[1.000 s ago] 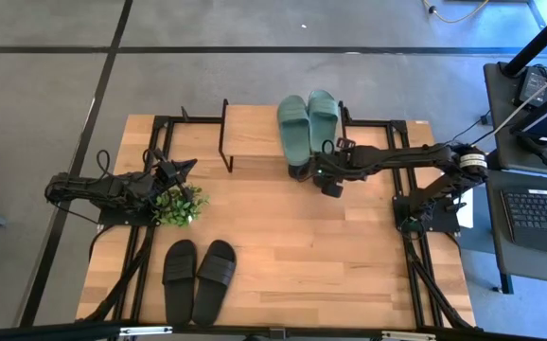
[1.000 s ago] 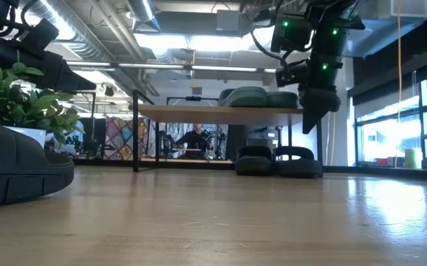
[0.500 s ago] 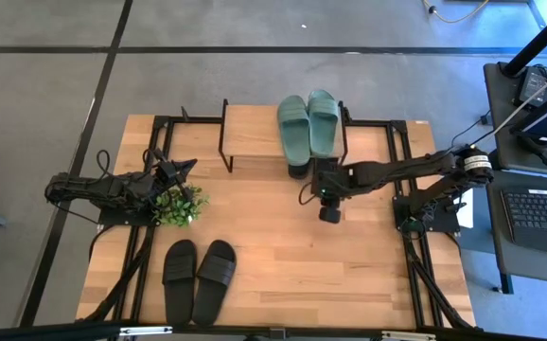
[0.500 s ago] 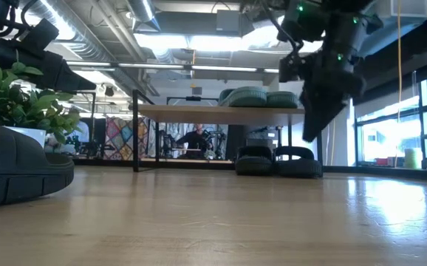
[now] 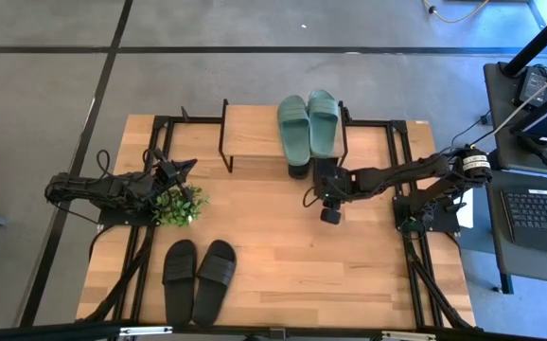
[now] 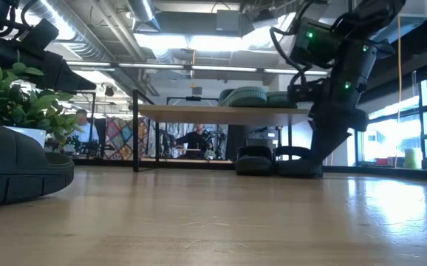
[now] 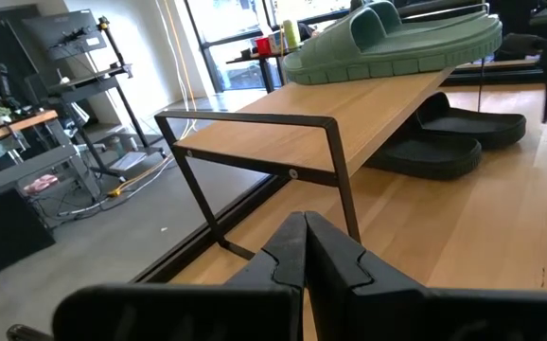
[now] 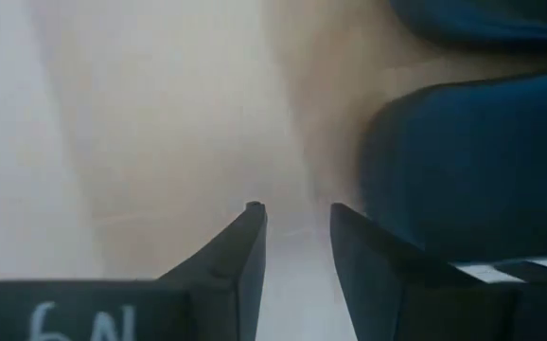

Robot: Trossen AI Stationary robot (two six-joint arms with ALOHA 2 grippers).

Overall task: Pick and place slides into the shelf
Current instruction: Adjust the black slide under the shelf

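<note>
While 2 black slides [image 5: 199, 278] lie side by side at the near edge of the desk [image 5: 273, 265], well apart from the shelf [image 5: 255, 133], nothing holds them, so this pair is what is left to do as far as I can judge. Just beyond them stands a small green plant [image 5: 181, 205], and beside it rests the left gripper [image 5: 185, 169] with its jaws pressed fully together on nothing.

Farther across, the right gripper [image 5: 328, 214] hangs low over bare wood in front of the shelf, its jaws partly apart and empty.

At the far side, 2 black slides [image 6: 276, 161] sit on the desk under the shelf's plank, and 2 green slides [image 5: 308, 121] lie on top of it. That makes 4 of 6 placed, by my reckoning.
</note>
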